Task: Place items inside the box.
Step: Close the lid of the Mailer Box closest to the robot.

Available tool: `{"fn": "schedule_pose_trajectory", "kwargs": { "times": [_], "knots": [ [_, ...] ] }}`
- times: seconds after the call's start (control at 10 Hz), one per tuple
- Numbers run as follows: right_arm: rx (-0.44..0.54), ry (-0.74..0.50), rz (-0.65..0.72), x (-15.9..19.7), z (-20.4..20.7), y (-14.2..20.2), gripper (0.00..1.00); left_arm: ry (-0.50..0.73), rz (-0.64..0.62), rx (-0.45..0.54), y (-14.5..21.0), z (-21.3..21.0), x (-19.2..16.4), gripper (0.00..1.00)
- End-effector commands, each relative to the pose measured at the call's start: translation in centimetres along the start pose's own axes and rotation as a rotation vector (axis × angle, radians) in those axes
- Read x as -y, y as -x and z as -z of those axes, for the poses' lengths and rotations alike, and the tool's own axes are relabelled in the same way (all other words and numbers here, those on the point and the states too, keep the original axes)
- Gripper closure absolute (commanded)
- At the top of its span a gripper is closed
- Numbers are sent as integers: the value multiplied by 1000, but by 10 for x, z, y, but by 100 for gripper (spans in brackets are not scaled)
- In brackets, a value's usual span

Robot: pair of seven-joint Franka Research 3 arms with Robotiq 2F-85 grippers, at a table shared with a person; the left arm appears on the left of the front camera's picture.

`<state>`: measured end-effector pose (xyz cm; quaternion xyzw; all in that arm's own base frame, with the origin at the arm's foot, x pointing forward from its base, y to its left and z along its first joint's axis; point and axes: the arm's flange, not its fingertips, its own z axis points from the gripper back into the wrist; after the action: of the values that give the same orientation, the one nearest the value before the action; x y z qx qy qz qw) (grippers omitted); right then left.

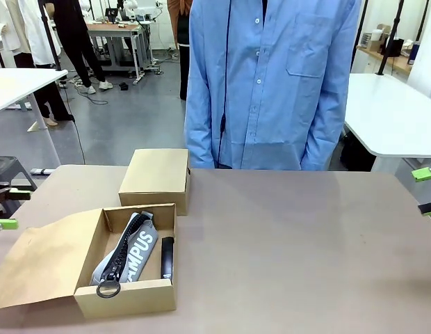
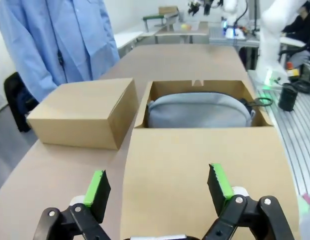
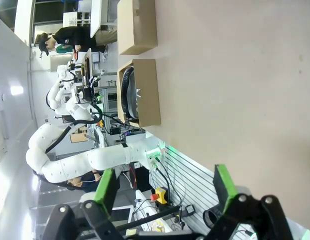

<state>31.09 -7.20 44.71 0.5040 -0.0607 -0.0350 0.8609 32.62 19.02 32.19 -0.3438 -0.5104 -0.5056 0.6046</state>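
The open cardboard box [image 1: 125,300] sits at the table's near left with its lid flap [image 1: 42,261] laid out to the left. Inside lie a grey zip pouch lettered "CAMPUS" [image 1: 135,250] and, along its right wall, a black stapler [image 1: 167,257]. My left gripper [image 1: 10,209] hangs open at the left table edge, clear of the box. In the left wrist view the left gripper [image 2: 159,187] hovers open over the flap, facing the box [image 2: 142,107] and pouch [image 2: 197,111]. My right gripper [image 1: 427,190] is open at the far right, and the right wrist view shows it [image 3: 165,184] empty, with the box [image 3: 145,92] far off.
A closed cardboard box [image 1: 154,179] stands just behind the open one, with a small gap between them. A person in a blue shirt [image 1: 271,83] stands at the far edge with arms down. The brown tabletop [image 1: 306,243] stretches bare to the right of the boxes.
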Motion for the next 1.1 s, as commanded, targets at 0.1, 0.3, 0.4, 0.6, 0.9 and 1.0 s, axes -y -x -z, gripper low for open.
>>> {"fn": "schedule_pose_trajectory", "kwargs": {
  "times": [0.1,0.3,0.4,0.6,0.9,1.0],
  "knots": [
    [7,-19,8,-4,-1,-1,0,4,70,-46,27,-55,-11,0],
    [7,-19,8,-4,-1,-1,0,4,61,-132,59,-49,-11,0],
    [7,-19,8,-4,-1,-1,0,13,51,-161,73,-37,-12,0],
    [7,-19,8,-4,-1,-1,0,49,24,-190,92,-17,-10,0],
    [7,-19,8,-4,-1,-1,0,63,6,-256,109,8,-12,0],
    [7,-19,8,-4,-1,-1,0,78,13,-270,111,14,-11,0]
  ]
}}
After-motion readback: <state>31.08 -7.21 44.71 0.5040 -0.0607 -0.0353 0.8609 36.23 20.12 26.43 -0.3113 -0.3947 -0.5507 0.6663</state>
